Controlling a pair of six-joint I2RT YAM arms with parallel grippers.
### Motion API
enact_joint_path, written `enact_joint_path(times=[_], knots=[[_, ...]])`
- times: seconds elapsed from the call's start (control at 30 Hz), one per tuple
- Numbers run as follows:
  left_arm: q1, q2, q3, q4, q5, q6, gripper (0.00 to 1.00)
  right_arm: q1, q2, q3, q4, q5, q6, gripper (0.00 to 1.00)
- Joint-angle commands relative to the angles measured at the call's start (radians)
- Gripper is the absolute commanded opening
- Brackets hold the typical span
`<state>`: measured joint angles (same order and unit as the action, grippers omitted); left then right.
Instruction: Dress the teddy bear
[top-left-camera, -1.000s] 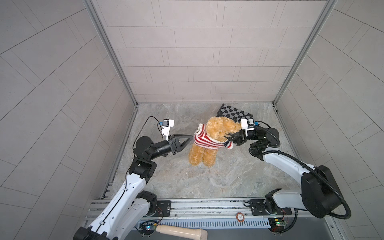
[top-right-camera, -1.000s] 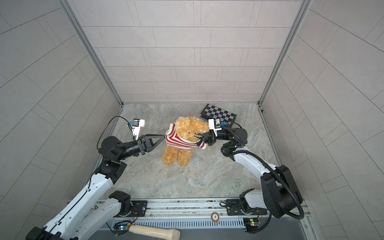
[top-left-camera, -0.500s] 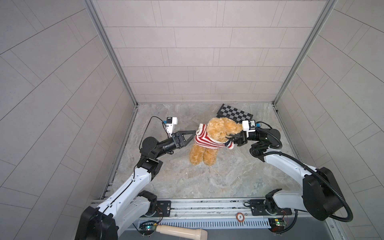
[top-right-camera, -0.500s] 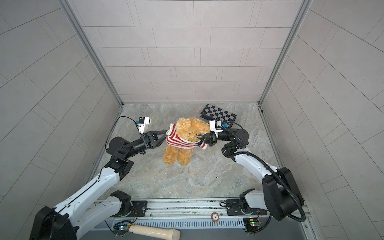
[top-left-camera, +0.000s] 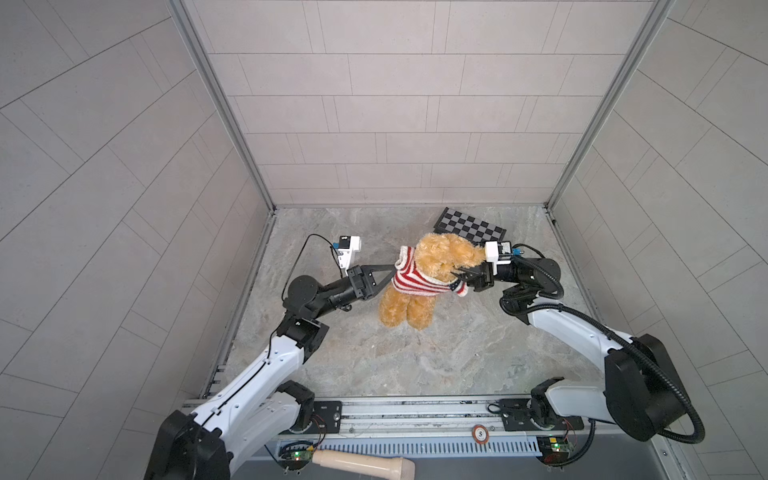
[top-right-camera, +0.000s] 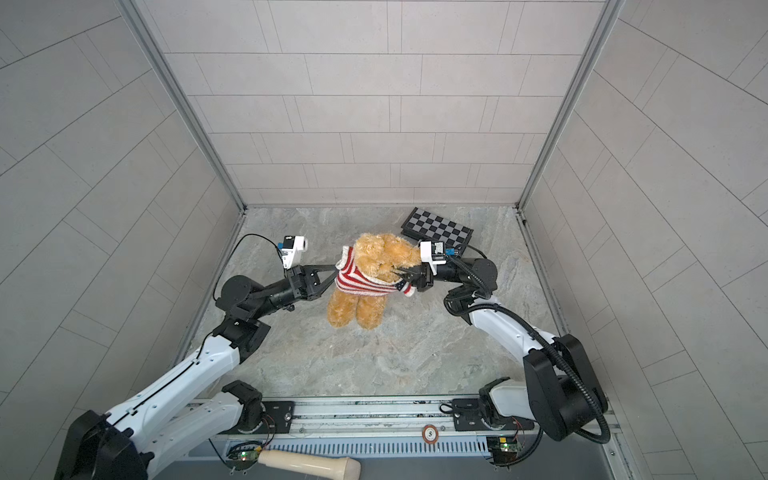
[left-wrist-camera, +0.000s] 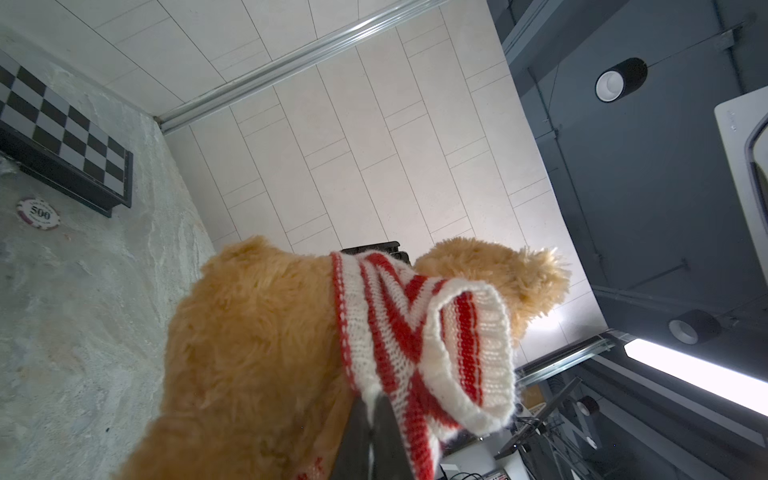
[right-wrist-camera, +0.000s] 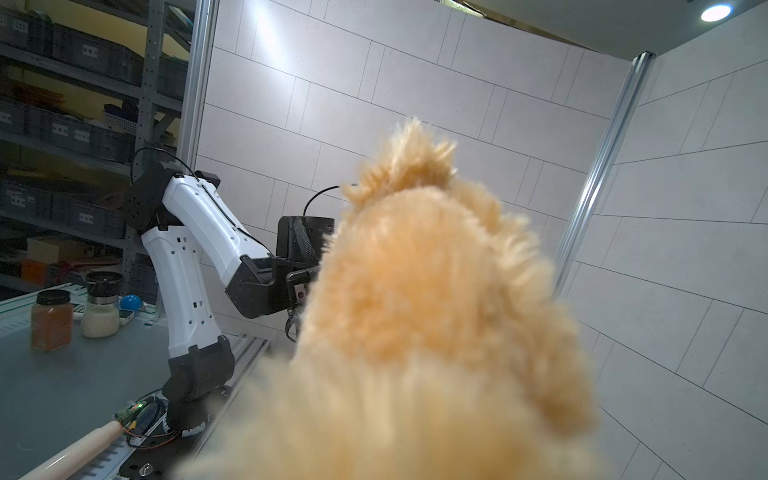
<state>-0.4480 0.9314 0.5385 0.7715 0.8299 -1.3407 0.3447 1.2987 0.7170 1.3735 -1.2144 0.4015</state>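
Top views. The fluffy golden-tan plush teddy bear hangs upright between the two sets of jaws, with its legs reaching down to the grey marbled floor. A red-and-white striped knit sweater is bunched around its chest. The left gripper has its jaws closed, and their tips sit at the sweater's edge on the bear's back side. The right gripper has its jaws narrowed on the teddy bear's fur, just above a sleeve end. A flat black-and-grey checkerboard lies on the floor behind the right jaws, apart from them.

Left wrist view. The left gripper has both fingers pressed together, their tips meeting the sweater at its hem, apparently pinching the knit. The teddy bear is directly ahead of the jaws. The checkerboard and a round white-and-maroon poker chip lie far beyond them.

Right wrist view. Blurred teddy bear fur fills the space ahead of the jaws. The fingers themselves are hidden, so the grip cannot be judged here. The white-and-black left arm is visible past the bear.
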Motion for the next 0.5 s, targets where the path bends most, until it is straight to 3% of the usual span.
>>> enact_joint_path(times=[0.0,0.17,0.33,0.47], knots=[[-0.009,-0.04,0.032,-0.022,0.007,0.049,0.0,-0.018,-0.035,-0.016,0.047,0.079,-0.051,0.0],[-0.01,-0.122,0.027,-0.23,0.01,0.161,0.0,-0.05,-0.048,-0.032,0.047,0.165,-0.058,0.0],[-0.011,-0.196,0.02,-0.576,0.005,0.352,0.0,-0.059,-0.047,-0.033,0.048,0.248,-0.058,0.0],[-0.011,-0.205,-0.01,-0.68,-0.001,0.414,0.0,-0.059,-0.055,-0.044,0.045,0.323,-0.076,0.0]])
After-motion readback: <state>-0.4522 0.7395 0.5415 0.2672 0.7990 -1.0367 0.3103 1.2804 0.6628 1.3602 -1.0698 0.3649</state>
